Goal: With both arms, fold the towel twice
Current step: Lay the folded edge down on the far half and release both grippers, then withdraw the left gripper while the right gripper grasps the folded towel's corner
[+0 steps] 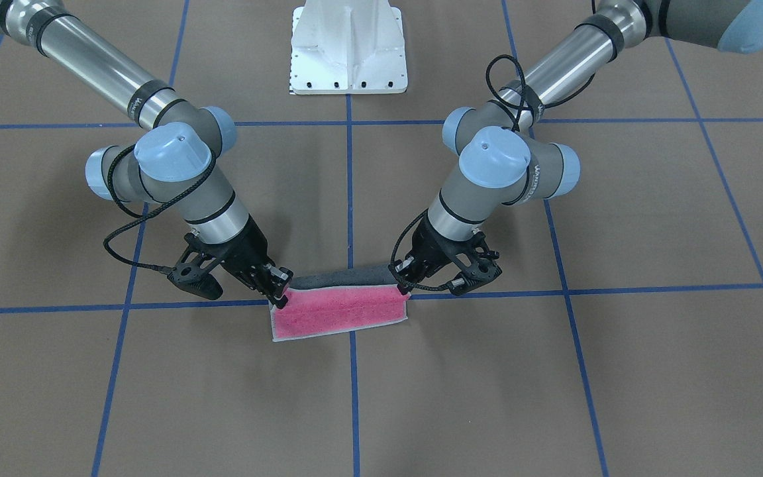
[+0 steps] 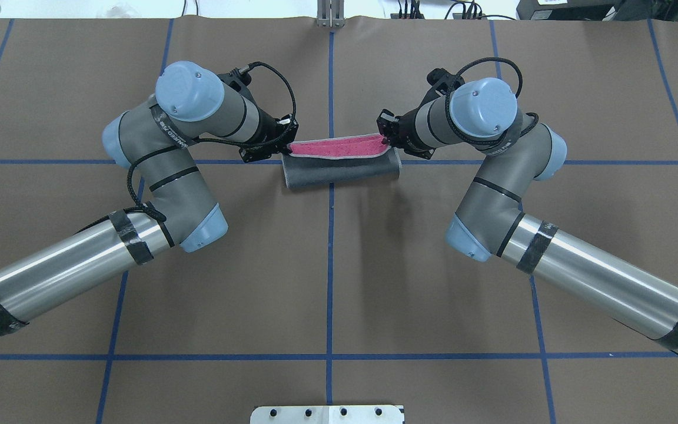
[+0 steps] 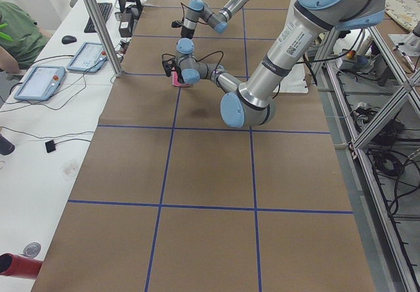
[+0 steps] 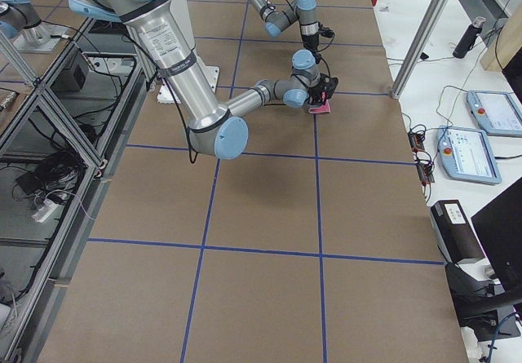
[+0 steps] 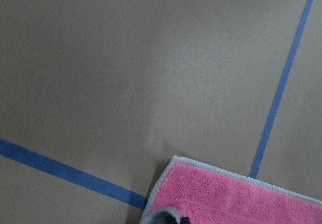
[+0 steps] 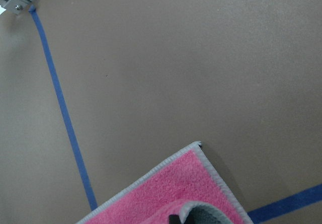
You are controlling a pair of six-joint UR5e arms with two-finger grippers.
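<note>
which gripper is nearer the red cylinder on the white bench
Left. The left gripper grips the towel at the end nearer the red cylinder; the right gripper, at the far end.

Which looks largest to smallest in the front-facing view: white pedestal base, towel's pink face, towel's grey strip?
Largest: white pedestal base, though cropped at the top edge.
Then: towel's pink face.
Smallest: towel's grey strip.

Two silver-and-grey jointed arms, left arm (image 2: 162, 171) and right arm (image 2: 492, 194), with black tape bands, light blue joint caps, braided black cables, black left gripper (image 2: 285, 148) and right gripper (image 2: 384, 140), and a white bolted pedestal base (image 1: 348, 53) at 12 o'clock in the front-facing view.
</note>
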